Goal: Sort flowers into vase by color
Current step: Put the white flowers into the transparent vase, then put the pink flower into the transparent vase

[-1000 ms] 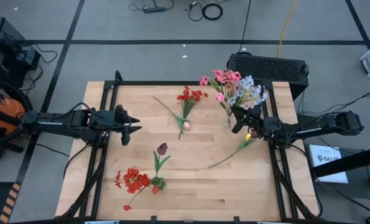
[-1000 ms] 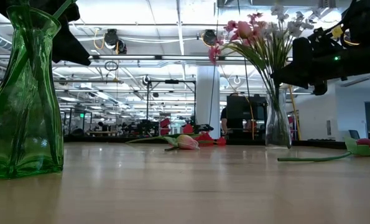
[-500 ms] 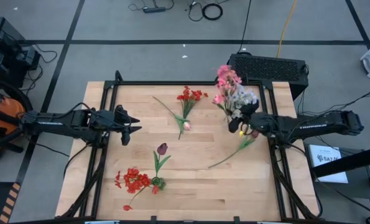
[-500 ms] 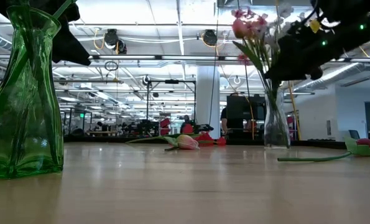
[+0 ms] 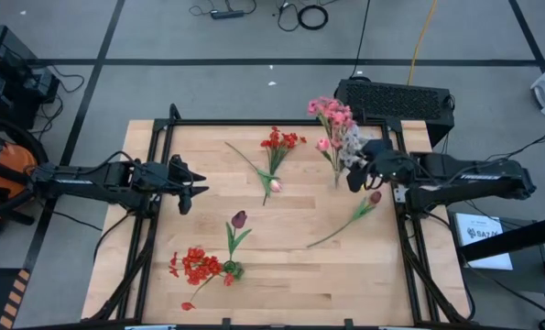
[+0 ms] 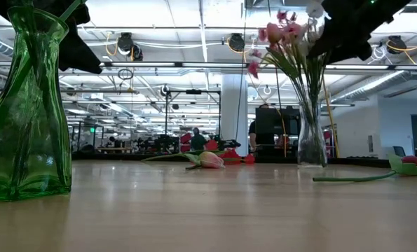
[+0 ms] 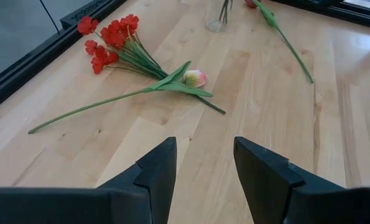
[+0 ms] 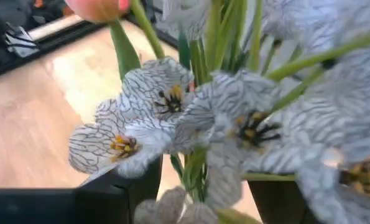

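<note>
A clear vase (image 6: 311, 140) at the far right of the table holds pink blooms (image 5: 330, 112) and white sprigs (image 8: 222, 118). My right gripper (image 8: 200, 199) is up among the white blossoms, open, one finger on each side of their stalks. A green vase (image 6: 26, 105) with red flowers (image 5: 197, 266) stands near the front. A red cluster (image 5: 281, 140), a pink tulip (image 7: 195, 78) and a long-stemmed maroon tulip (image 5: 375, 196) lie flat on the wood. My left gripper (image 5: 197, 190) waits open at the left. My right gripper has its open fingers on either side of the white sprig's stalks (image 8: 194, 168), level from the table's right. Whether a finger (image 8: 119, 193) touches the blossoms, I cannot tell. The sprig stands upright in the clear vase.
A black frame rail (image 5: 272, 122) runs round the table. A black box (image 5: 396, 96) sits behind the far right corner. Bare wood (image 5: 309, 284) lies at the front right.
My right gripper has risen and gone a little toward the far edge, beside the clear vase. The bunch in that vase, spread wide toward the right a second ago, now stands closer together and more upright.
</note>
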Available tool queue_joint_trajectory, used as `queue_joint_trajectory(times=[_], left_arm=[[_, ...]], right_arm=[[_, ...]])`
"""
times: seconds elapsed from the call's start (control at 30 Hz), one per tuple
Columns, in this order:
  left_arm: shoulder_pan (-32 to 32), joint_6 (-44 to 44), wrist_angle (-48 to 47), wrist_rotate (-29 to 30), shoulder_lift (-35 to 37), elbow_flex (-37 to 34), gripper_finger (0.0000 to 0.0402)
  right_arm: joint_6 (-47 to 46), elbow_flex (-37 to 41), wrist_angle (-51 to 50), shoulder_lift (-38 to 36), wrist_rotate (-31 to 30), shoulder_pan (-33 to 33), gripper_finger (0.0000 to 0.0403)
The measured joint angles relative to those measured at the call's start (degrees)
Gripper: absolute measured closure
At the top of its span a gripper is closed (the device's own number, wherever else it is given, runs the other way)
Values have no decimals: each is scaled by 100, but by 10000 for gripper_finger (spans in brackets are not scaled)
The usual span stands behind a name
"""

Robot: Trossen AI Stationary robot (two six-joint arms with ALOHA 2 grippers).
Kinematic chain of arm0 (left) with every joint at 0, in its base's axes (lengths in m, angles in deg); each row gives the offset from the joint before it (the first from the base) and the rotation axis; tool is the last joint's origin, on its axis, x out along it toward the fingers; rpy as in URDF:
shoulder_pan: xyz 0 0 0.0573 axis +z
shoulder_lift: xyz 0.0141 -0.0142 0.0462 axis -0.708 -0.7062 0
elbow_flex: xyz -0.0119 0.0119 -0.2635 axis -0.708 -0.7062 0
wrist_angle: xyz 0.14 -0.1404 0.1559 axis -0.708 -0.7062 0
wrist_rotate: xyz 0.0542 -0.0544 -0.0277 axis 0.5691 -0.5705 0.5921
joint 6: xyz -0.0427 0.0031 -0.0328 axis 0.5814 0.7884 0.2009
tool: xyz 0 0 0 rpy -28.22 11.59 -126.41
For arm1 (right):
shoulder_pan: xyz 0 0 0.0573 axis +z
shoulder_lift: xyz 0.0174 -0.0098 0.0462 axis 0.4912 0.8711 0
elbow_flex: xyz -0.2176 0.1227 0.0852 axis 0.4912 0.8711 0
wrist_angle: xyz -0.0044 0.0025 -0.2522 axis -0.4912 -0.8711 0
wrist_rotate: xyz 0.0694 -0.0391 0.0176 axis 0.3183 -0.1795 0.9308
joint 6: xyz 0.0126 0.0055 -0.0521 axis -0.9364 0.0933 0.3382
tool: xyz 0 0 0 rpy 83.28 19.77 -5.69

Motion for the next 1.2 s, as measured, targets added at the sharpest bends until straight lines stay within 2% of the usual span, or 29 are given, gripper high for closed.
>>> queue_joint_trajectory(times=[0.27,0.47,0.77,0.97,1.2], left_arm=[[0,1,0,0,0,0,233],[0,29,18,1,2,0,233],[364,-83,286,20,-1,0,234],[891,-394,326,-260,-237,105,237],[1437,-1210,335,-607,-1001,617,237]], right_arm=[[-965,-145,-1363,0,862,-2,188],[-1436,-145,-1808,-46,1619,-2,188],[-2998,-150,-2517,-238,3246,2,188],[-3335,-150,-2924,-222,3395,186,188],[-3966,-150,-3051,26,3233,838,188]])
